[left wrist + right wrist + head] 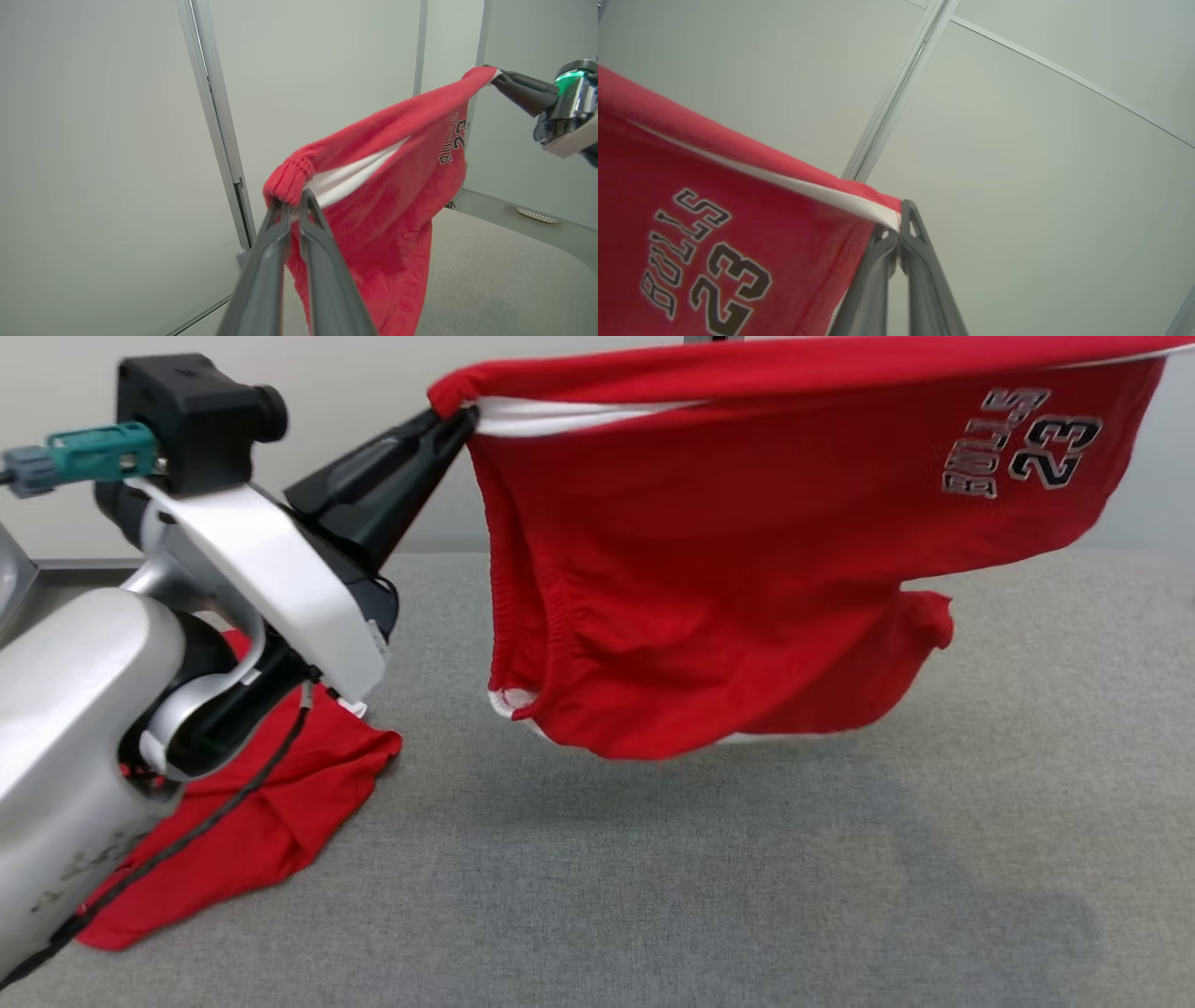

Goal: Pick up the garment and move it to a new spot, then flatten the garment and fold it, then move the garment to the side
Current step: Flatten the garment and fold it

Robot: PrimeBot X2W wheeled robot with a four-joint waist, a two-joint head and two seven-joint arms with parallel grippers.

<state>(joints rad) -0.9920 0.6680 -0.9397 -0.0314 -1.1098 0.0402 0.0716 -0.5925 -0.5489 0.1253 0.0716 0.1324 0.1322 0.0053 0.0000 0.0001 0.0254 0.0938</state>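
The red garment (pixel 728 569) hung stretched above the grey desk (pixel 747 877), toward its far edge. The left tool (pixel 456 425) pinched one top corner and the right tool (pixel 900 226) the other. Another red cloth (pixel 280 803) lay near the left edge.

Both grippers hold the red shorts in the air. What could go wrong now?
1. The left gripper and right gripper each pinch only a corner of the shorts; the cloth might slip out.
2. Another red garment lies on the table under the left arm; lowered shorts might land on it.
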